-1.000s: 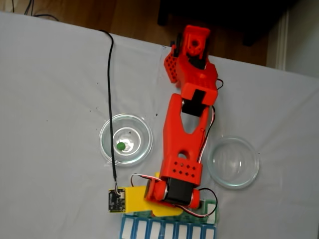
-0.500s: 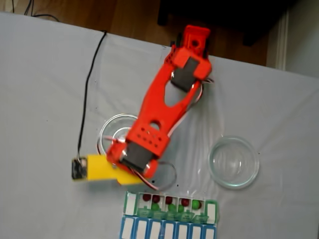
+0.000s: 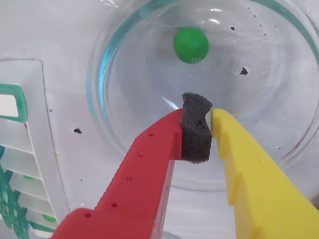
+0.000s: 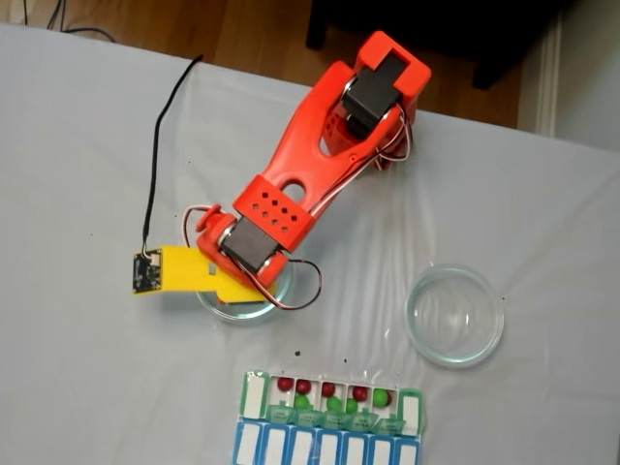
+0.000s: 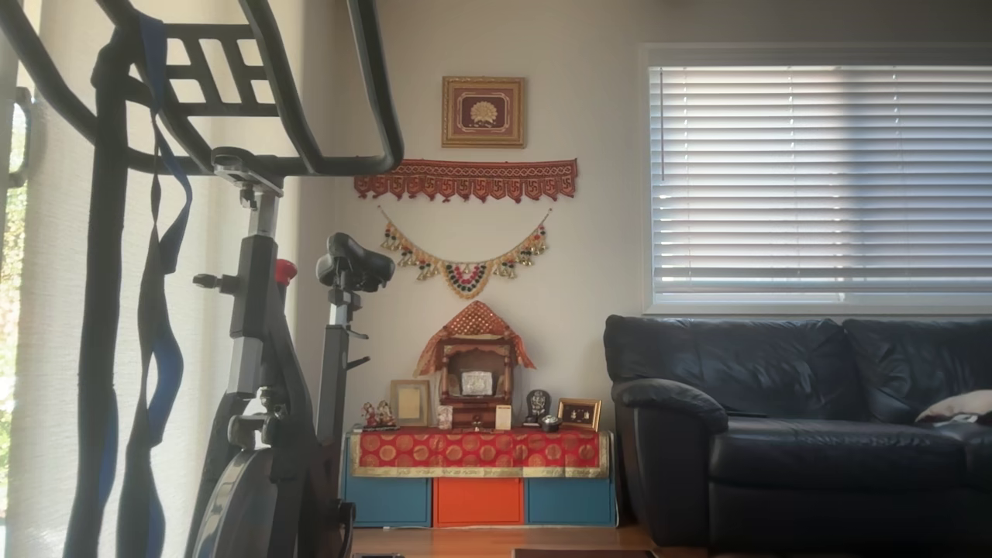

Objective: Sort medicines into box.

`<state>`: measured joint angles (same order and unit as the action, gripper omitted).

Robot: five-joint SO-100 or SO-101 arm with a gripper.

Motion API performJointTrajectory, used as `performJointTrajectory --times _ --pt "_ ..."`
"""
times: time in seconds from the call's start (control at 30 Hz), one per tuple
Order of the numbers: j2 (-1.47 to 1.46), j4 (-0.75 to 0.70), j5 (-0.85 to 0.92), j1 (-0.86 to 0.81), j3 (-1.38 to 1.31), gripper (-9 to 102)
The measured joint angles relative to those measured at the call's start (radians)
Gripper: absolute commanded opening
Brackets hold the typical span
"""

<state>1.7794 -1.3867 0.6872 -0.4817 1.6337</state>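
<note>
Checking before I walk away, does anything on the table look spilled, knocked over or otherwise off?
Nothing stands out. The green ball sits inside its glass dish, the other dish stands upright, and the pill box lies flat with balls in its compartments. Only small dark specks dot the cloth.

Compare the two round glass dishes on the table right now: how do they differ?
In the fixed view, the left glass dish is mostly covered by the arm, while the right glass dish lies in the open. The wrist view shows one green ball in the left dish; the right dish looks empty. The gripper, fingers closed, hovers over the left dish; nothing is near the right one. Both are clear, round and shallow, on the white cloth.
</note>
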Motion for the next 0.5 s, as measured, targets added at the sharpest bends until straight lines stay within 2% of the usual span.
performJointTrajectory --times 0.5 --pt "0.094 0.17 -0.043 -0.028 0.16 16"
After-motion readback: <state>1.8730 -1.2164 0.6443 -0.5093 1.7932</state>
